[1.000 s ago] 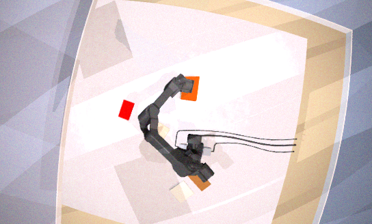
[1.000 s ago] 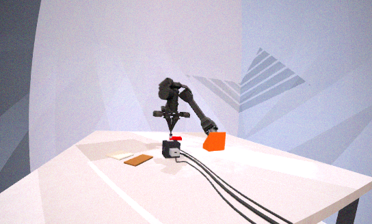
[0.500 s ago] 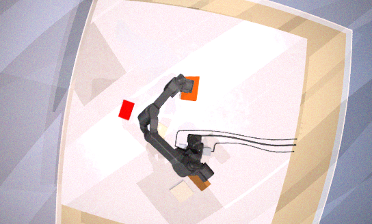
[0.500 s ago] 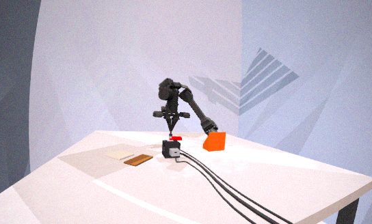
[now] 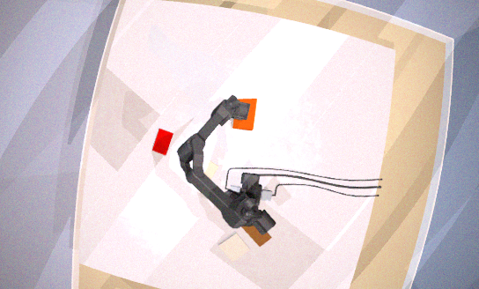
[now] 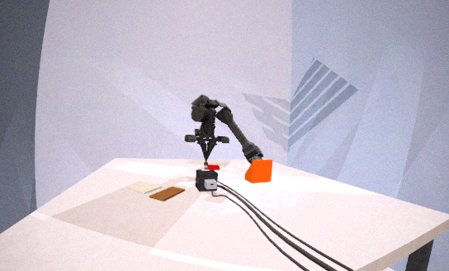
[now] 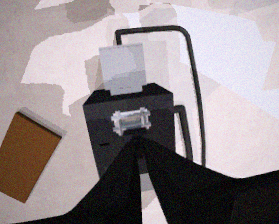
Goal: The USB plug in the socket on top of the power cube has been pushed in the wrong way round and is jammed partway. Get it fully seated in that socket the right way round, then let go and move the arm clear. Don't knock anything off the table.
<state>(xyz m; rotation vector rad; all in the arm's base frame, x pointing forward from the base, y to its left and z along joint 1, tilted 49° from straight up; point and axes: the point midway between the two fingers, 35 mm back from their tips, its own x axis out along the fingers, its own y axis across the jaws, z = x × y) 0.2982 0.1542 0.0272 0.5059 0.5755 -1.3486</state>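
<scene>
Pale walls with slatted shadow stand behind the white table (image 5: 291, 145) (image 6: 314, 215). End effector (image 6: 206, 162) (image 7: 138, 147) sits closed and empty beside the USB plug (image 6: 205, 165) (image 7: 131, 121), at the top of the power cube (image 6: 200, 181) (image 7: 102, 132); seating depth cannot be told. Plug judged light, stiff, smooth enough to slip or tilt under push; best pinched across its body, square to the socket. Container check: no open vessel seen; cube's side carries a pale adapter (image 6: 210, 184), black cables (image 5: 309, 174) (image 6: 269, 224) (image 7: 192, 75) beside it.
</scene>
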